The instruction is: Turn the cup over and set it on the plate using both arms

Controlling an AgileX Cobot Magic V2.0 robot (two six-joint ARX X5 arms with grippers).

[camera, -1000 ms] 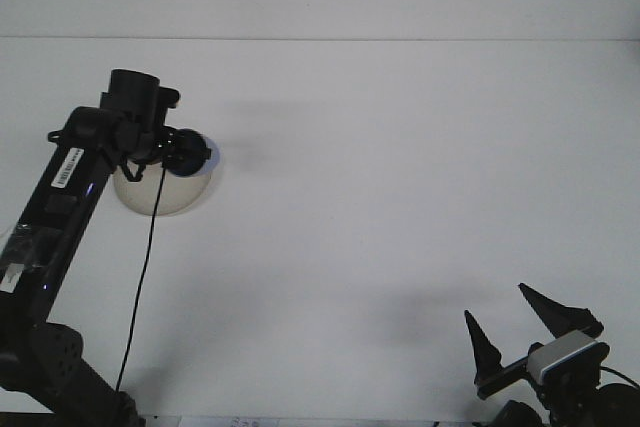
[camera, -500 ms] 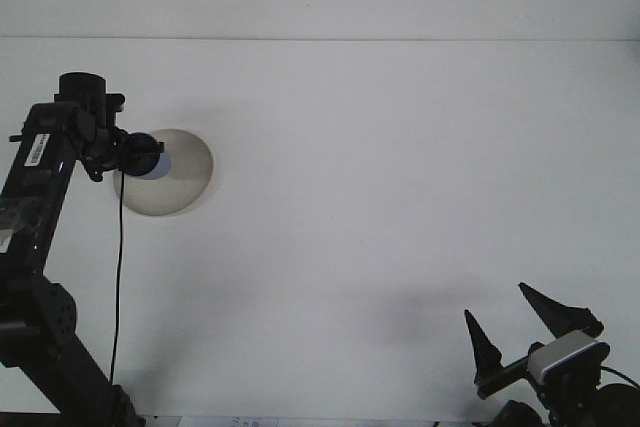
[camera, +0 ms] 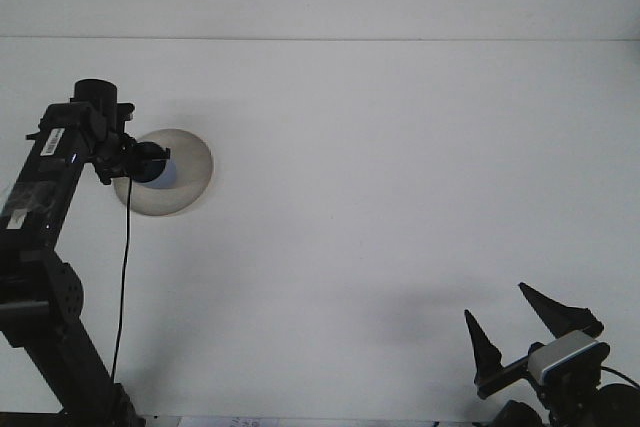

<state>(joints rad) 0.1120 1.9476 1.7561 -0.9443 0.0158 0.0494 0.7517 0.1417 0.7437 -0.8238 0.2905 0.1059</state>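
Observation:
A round pale plate [camera: 185,182] lies on the white table at the left. My left gripper [camera: 150,162] reaches in from the left over the plate's left part. It is shut on a small light blue cup, held just above the plate. How the cup is turned is too small and hidden to tell. My right gripper [camera: 496,304] sits at the bottom right, far from the plate. It is open, its two pointed fingers spread with nothing between them.
The left arm [camera: 45,197] rises along the left edge, with a black cable [camera: 122,287] hanging from its wrist. The table's back edge [camera: 320,39] runs across the top.
My left arm has swung left and drawn back, carrying the cup from the plate's right part to its left part. The right gripper has not moved.

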